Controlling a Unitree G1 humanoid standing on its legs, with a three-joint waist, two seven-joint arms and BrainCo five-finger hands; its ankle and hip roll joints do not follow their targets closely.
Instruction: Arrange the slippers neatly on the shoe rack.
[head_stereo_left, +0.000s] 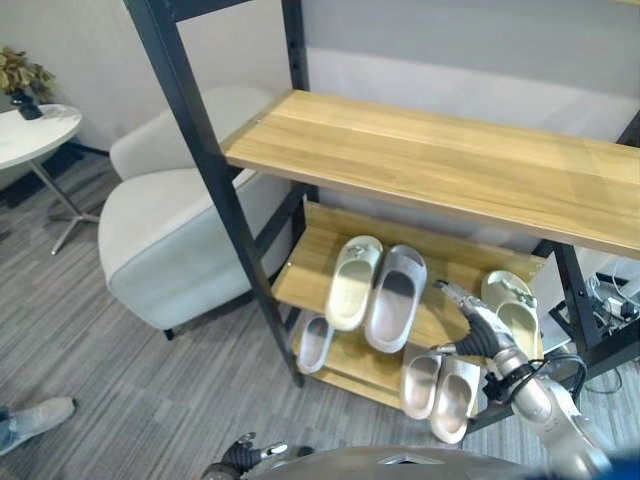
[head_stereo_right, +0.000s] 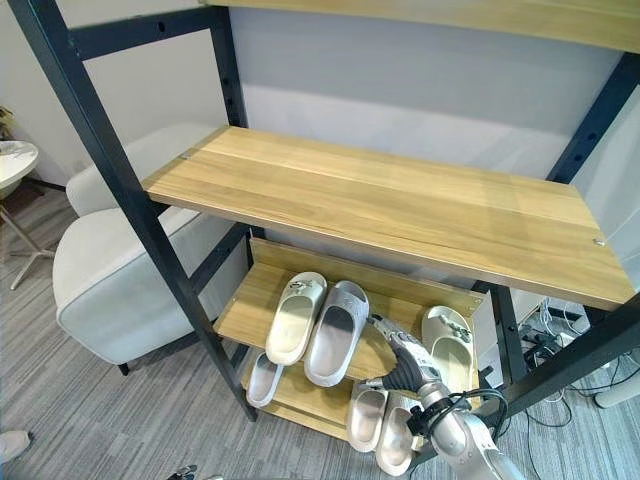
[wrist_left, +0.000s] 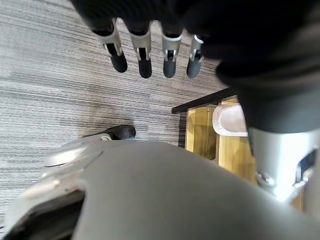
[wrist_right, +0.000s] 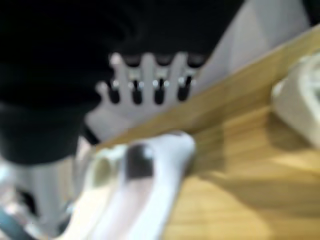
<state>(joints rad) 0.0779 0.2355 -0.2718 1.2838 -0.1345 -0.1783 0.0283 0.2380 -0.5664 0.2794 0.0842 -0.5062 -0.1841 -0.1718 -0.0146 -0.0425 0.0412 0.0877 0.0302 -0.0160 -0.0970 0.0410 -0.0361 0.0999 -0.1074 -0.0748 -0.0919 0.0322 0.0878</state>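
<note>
Several pale foam slippers sat on the black-framed wooden shoe rack (head_stereo_left: 420, 160), which serves as the landmark here. On its middle shelf a cream slipper (head_stereo_left: 354, 281) and a grey slipper (head_stereo_left: 396, 297) lay side by side and touching, toes toward the back wall, both slightly angled. Toward the right end of that same shelf lay another cream slipper (head_stereo_left: 511, 302), well apart from the pair. On the bottom shelf a small grey slipper (head_stereo_left: 316, 342) lay near the left post, and two beige slippers (head_stereo_left: 442, 390) lay together near the right, their heels overhanging the front edge.

The right robot hand (head_stereo_left: 478, 325) reached in over the middle shelf between the grey slipper and the lone cream one, fingers extended and relaxed, pinching nothing. The left robot hand (wrist_left: 150, 52) hung low beside the rack's front, above the grey carpet (wrist_left: 60, 90), fingers spread and straight.

Judged from this layout, the risk lay in the reach: a sideways sweep of the right robot hand could nudge the grey slipper out of line or push the lone cream slipper off the shelf's right end. The overhanging beige pair could also tip to the floor if the forearm brushed them.
</note>
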